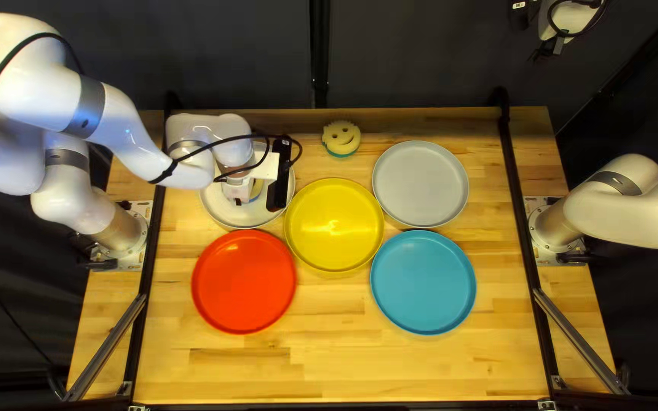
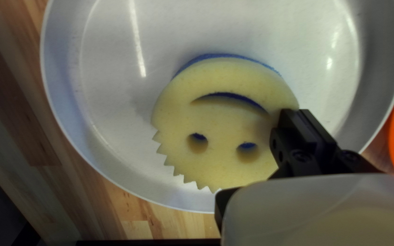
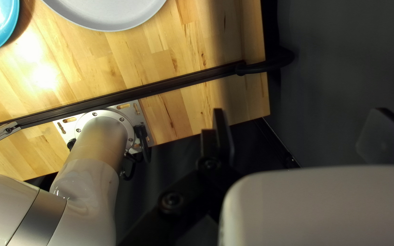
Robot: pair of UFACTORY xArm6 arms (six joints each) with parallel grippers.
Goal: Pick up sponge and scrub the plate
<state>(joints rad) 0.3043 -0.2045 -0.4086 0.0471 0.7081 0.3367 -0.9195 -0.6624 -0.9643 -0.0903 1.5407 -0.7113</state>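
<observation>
One slanted overhead, two wrist-mounted.

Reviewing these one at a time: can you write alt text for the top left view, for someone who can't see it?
A robot's left arm reaches over a white plate, mostly hiding the sponge in it. Red, yellow, blue and grey plates share the wooden table with a smiley-face sponge near its far edge.
</observation>
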